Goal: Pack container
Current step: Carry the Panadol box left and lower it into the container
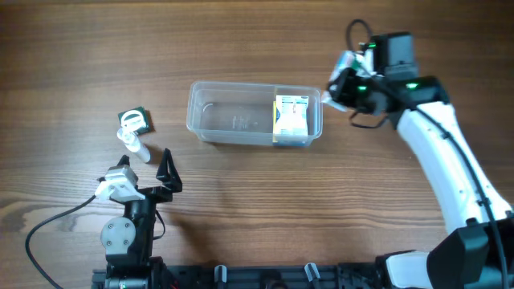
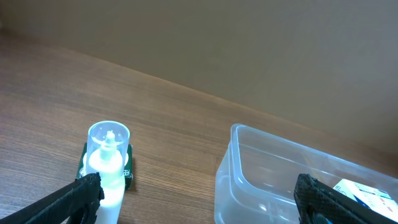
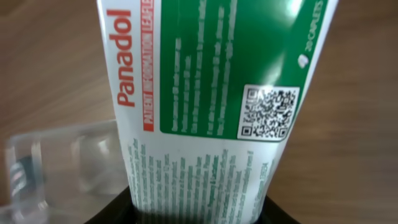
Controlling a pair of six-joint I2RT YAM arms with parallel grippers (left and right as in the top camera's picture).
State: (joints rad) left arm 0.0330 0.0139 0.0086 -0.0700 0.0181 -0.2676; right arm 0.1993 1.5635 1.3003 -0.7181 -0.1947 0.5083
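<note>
The clear plastic container (image 1: 233, 120) lies at the table's middle, with a yellow and white small box (image 1: 291, 119) standing at its right end. My right gripper (image 1: 341, 80) is just right of the container's right end, shut on a white and green Panadol box (image 3: 211, 99) that fills the right wrist view. My left gripper (image 1: 148, 164) is open near the front left, with a white bottle with a clear cap (image 1: 132, 144) at its left finger. In the left wrist view the bottle (image 2: 107, 165) stands left and the container (image 2: 280, 180) right.
A small dark green box (image 1: 133, 120) lies flat behind the bottle at the left; it also shows in the left wrist view (image 2: 129, 171). A black cable (image 1: 48, 229) runs from the left arm's base.
</note>
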